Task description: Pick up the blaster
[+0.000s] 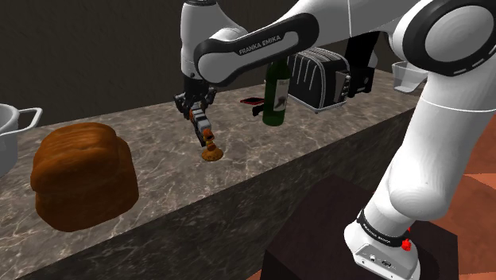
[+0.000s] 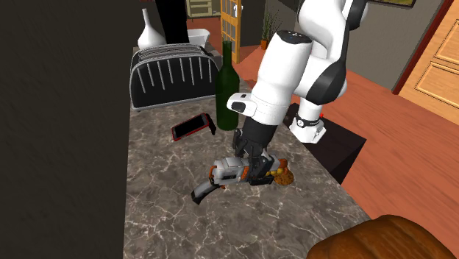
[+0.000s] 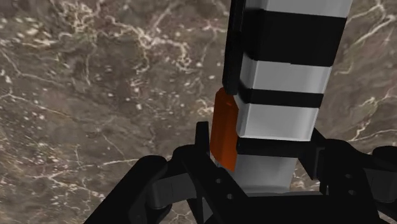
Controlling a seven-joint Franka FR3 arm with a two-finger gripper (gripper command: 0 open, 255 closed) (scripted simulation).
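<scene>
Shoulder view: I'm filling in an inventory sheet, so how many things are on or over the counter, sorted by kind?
Food: 2, loaf and small brown snack
Vessels: 3, pot, green bottle, white container
Devices: 3, toaster, red phone, black appliance
Toys: 1, blaster, gripped in the hand
Total: 9

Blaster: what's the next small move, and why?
Probably a short straight lift with the grip as it is. The end effector is shut on the blaster, which hangs low over the marble counter. A small brown item lies close beside it and a green bottle stands nearby, so going up looks safer than going sideways.
</scene>
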